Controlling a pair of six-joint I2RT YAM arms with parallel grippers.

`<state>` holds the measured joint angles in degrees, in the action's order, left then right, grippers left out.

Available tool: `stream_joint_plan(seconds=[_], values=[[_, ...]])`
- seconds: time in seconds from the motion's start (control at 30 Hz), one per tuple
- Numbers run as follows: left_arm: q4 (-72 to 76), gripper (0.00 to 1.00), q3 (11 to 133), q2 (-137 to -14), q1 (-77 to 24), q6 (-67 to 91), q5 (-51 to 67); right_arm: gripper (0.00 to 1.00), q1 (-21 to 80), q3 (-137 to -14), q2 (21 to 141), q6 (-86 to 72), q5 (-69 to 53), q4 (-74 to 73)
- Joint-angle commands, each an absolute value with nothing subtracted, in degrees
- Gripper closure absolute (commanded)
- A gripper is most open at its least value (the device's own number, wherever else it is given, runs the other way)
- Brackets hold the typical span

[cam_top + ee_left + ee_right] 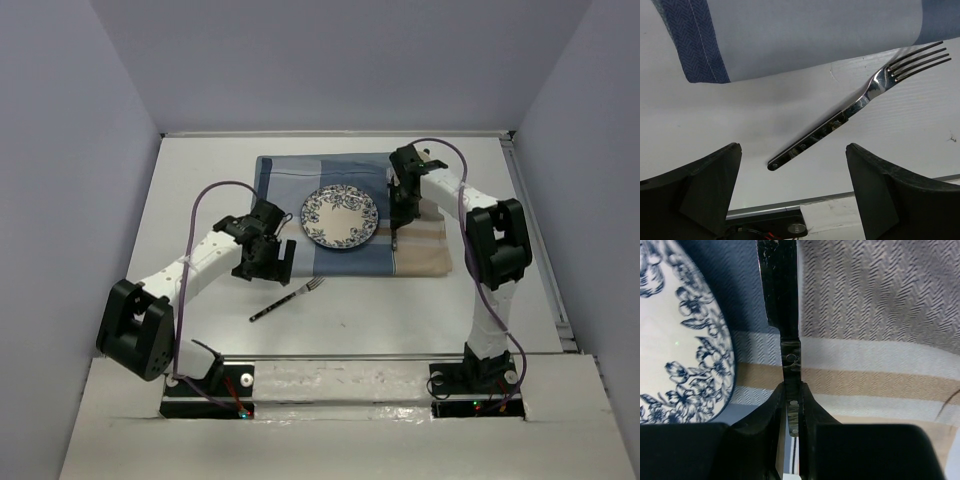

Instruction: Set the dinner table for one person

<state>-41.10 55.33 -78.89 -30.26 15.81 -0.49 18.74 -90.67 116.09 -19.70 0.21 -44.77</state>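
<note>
At the left: finds the left end effector (268,264) spread wide, holding nothing, poised low over the big flat matte white rectangular counter (420,320), just beside the near edge of the cloth. Notes, between those spread fingers in the left wrist view, a polished metal fork with a dark riveted handle (840,117), lying flat on the counter, tines toward the cloth, apart from both fingers. Rates the fork as not yet set: off the cloth, aslant, near the left end effector but ungripped.

At the centre: records a blue-and-beige striped rectangular cloth (285,175) spread flat on the far middle of the counter, serving as the place mat. Records a round white plate with a blue floral rim (340,218) seated on the cloth, roughly at its middle. Marks both items as done.

At the right: finds the right end effector (791,390) pressed together on a slim dark riveted utensil (791,357), pinching the handle, with the length running away from the camera over the beige stripes, just right of the plate and apart from the rim. Takes the utensil for a knife, by judgement only; cannot confirm the blade. Cannot tell either whether touching the cloth or held just above.

Overall standing, by judgement: past halfway. Done: cloth, plate. In hand: utensil placement right of the plate, release outstanding. Outstanding: fork to the left of the plate. No further tableware in view.
</note>
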Motion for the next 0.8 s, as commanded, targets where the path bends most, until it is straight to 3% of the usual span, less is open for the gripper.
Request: stream_joint_plan(seconds=[0.0,0.07,0.17,0.2,0.27,0.47,0.77], values=[[-41.66,0.04,55.38,-80.06,-30.32,11.96,2.8,0.87,18.37,-92.72,117.77,-19.42,1.23,-43.33],[-40.78,0.09,54.24,-81.3,-30.32,11.43,4.3,0.71,18.37,-93.16,118.04,-19.34,1.49,-43.42],[-39.73,0.11,53.88,-82.18,-30.67,11.16,5.45,0.61,18.37,-93.6,117.08,-19.51,1.32,-43.51],[-39.64,0.11,53.79,-82.44,-30.85,10.99,5.97,0.51,18.37,-93.69,116.72,-19.6,0.97,-43.59],[-39.38,0.12,53.35,-82.7,-31.46,10.99,6.85,0.43,18.37,-94.04,115.93,-19.78,-1.73,-43.59],[-38.85,0.19,49.32,-82.18,-34.01,13.0,9.4,0.37,18.37,-93.87,110.22,-19.78,-5.0,-43.77],[-37.27,0.3,47.02,-83.49,-37.26,14.5,7.21,0.37,18.37,-89.04,100.38,-20.04,-7.2,-42.98]])
